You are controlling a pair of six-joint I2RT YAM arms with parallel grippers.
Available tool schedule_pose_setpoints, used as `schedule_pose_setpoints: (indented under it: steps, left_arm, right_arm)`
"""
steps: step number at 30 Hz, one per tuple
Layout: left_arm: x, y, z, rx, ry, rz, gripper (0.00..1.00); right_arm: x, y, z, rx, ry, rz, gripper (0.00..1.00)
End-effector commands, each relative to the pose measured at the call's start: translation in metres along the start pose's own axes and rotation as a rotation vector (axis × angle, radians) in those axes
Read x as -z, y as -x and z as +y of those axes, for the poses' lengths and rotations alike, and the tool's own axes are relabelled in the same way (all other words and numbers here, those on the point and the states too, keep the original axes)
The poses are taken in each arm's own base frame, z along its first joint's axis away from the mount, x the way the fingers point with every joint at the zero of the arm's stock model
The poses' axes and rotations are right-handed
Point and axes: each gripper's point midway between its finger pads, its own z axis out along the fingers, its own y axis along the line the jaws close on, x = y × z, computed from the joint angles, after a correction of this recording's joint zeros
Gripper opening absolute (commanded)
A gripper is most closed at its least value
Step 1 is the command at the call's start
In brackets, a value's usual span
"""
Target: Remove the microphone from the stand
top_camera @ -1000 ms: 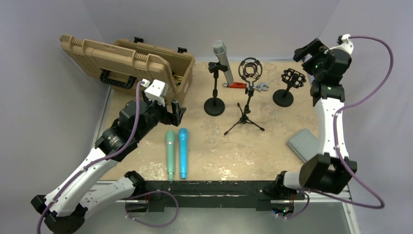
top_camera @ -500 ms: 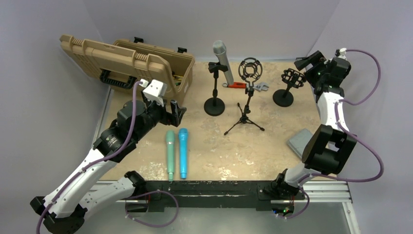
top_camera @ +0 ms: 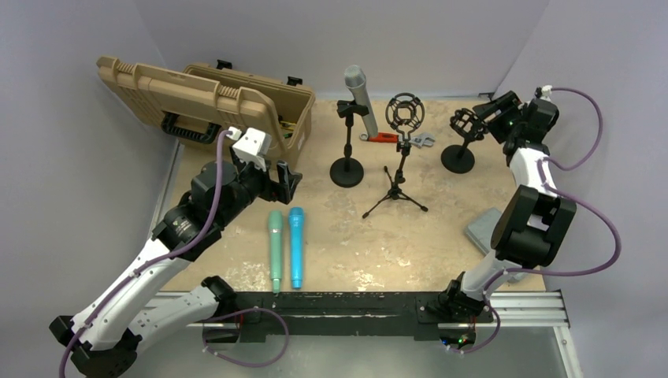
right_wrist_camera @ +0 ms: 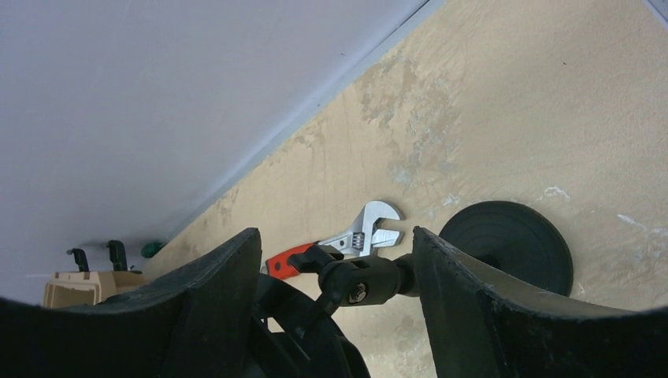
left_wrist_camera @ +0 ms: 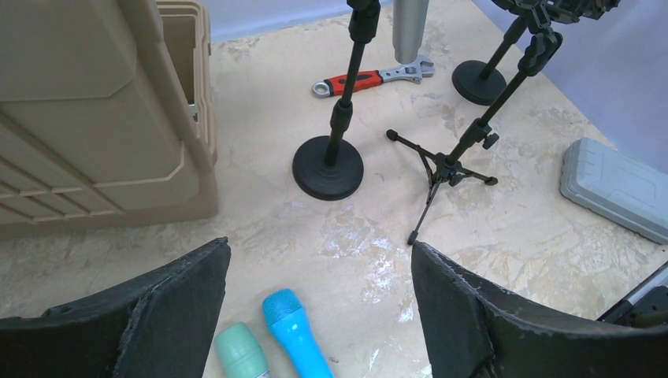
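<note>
A grey microphone (top_camera: 358, 89) sits clipped upright in a black round-base stand (top_camera: 346, 170) at the back middle. In the left wrist view I see only its lower end (left_wrist_camera: 410, 27) and the stand (left_wrist_camera: 328, 167). My left gripper (top_camera: 285, 179) is open and empty, well to the left of that stand, above the heads of two loose microphones (left_wrist_camera: 319, 244). My right gripper (top_camera: 482, 116) is open at the far right. Its jaws stand either side of the black shock mount (right_wrist_camera: 366, 283) of another round-base stand (right_wrist_camera: 508, 244), touching it.
A blue microphone (top_camera: 296, 246) and a green one (top_camera: 275, 250) lie side by side at the front left. A tripod stand with an empty shock mount (top_camera: 402, 157), a red-handled wrench (top_camera: 390, 138), an open tan case (top_camera: 213, 102) and a grey box (top_camera: 488, 232) are around.
My right arm has folded back and its gripper has come down and left, from above the right stand to around its shock mount. The left arm has barely moved.
</note>
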Motion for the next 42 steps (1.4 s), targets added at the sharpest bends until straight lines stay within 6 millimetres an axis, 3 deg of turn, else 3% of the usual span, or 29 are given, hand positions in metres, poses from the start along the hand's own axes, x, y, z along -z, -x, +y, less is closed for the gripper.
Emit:
schedule_pose_setpoints:
  steps: [1,8,11,18,24,30,36,39,42]
  left_arm:
    - [0.004,0.022,-0.008,0.018,-0.027,-0.054,0.83]
    - [0.002,0.021,-0.007,0.015,-0.023,-0.047,0.83]
    - [0.002,0.020,-0.008,0.015,-0.024,-0.043,0.83]
    - [0.001,0.020,-0.008,0.016,-0.025,-0.039,0.83]
    - [0.000,0.019,-0.010,0.018,-0.033,-0.037,0.83]
    - [-0.001,0.018,-0.011,0.020,-0.035,-0.031,0.83]
    - [-0.003,0.017,-0.011,0.019,-0.037,-0.023,0.83]
    - [-0.003,0.017,-0.011,0.020,-0.037,-0.023,0.83]
    - [-0.001,0.018,-0.011,0.022,-0.037,-0.028,0.83]
  right_arm:
    - [-0.004,-0.014,-0.031,0.002,-0.079,0.011,0.66]
    - [-0.017,-0.023,-0.059,-0.029,-0.077,0.062,0.65]
    - [-0.022,-0.030,-0.067,-0.034,-0.076,0.085,0.56]
    - [-0.028,-0.045,-0.078,-0.036,-0.067,0.125,0.58]
    - [-0.009,-0.002,-0.058,0.038,-0.144,0.023,0.66]
    - [0.033,0.046,-0.017,0.130,-0.181,-0.133,0.82]
    - [0.069,0.063,0.045,0.203,-0.113,-0.224,0.85]
    - [0.084,0.047,0.083,0.253,-0.064,-0.209,0.85]
    - [0.104,0.005,0.130,0.305,0.053,-0.154,0.85]
